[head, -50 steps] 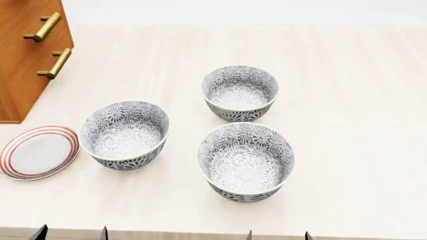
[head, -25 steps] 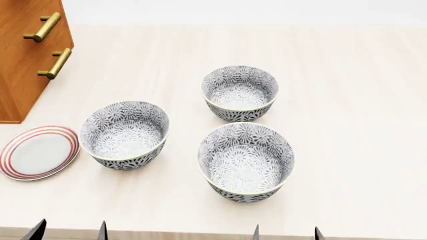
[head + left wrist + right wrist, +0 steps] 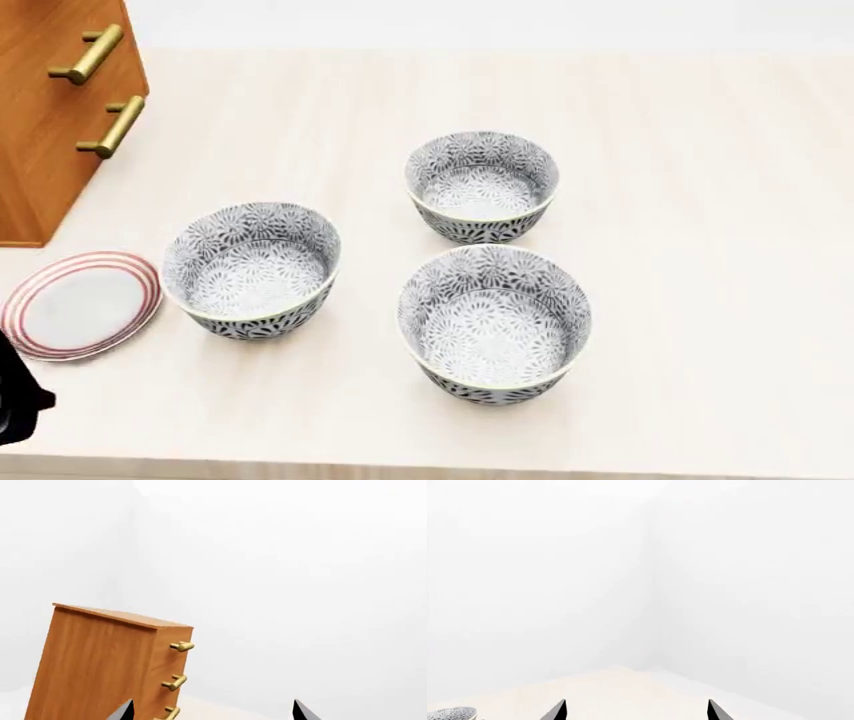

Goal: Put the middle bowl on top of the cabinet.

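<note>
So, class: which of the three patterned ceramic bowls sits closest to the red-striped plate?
The leftmost grey-and-white floral ceramic bowl. It sits right beside the flat red-striped white plate; the other two bowls stand farther right.

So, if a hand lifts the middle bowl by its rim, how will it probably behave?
The middle bowl looks like stiff glazed ceramic, so it should keep its shape but may slip in a thin pinch. Its deep, thick walls suggest it is rather heavy for its size. It sits close to the far bowl, so a tilt could knock them together.

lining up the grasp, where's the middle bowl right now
In the head view the middle bowl stands upright on the table, nearest the robot, to the right of the left bowl and in front of the far bowl.
</note>
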Controlling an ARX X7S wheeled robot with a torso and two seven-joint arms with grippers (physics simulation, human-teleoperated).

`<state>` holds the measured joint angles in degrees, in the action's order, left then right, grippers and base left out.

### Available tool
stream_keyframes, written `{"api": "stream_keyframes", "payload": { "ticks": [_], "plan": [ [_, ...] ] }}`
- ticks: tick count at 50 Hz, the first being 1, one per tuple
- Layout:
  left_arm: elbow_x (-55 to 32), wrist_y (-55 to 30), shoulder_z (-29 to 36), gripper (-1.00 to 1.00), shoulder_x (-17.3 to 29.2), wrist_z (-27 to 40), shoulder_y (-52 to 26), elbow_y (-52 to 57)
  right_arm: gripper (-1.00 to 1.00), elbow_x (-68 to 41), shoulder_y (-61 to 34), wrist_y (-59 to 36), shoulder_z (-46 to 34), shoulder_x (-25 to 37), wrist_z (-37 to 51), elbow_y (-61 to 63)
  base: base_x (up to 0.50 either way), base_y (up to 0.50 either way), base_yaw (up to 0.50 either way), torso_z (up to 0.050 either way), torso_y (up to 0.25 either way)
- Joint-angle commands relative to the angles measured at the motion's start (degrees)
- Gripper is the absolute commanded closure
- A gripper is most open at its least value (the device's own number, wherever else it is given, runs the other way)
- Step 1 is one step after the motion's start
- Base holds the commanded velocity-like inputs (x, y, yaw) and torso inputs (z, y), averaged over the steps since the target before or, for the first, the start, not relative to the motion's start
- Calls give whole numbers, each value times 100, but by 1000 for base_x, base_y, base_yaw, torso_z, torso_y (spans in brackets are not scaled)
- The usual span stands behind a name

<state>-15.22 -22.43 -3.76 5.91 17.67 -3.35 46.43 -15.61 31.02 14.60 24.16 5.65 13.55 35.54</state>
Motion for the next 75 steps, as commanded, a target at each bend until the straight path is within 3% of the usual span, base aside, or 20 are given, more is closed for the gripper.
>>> {"api": "stream_keyframes", "payload": {
  "ticks": [1,35,45,75],
  "plan": [
    [-689,-124,-227,-100,948,1535,-49,1342,-100,-306,1111,762,1100,-184,197,750,0,500,0,0,0],
    [-947,-20,-34,-100,1055,1590,-213,721,-100,188,904,265,730,-122,636,1289,0,500,0,0,0],
    [-937,14,28,-100,1075,1607,-204,682,-100,161,981,333,805,-139,731,1302,21,0,0,0,0],
    [-1179,-34,20,-100,1162,1717,-215,672,-100,209,1166,542,928,-218,756,1367,431,0,0,0,0]
  ]
}}
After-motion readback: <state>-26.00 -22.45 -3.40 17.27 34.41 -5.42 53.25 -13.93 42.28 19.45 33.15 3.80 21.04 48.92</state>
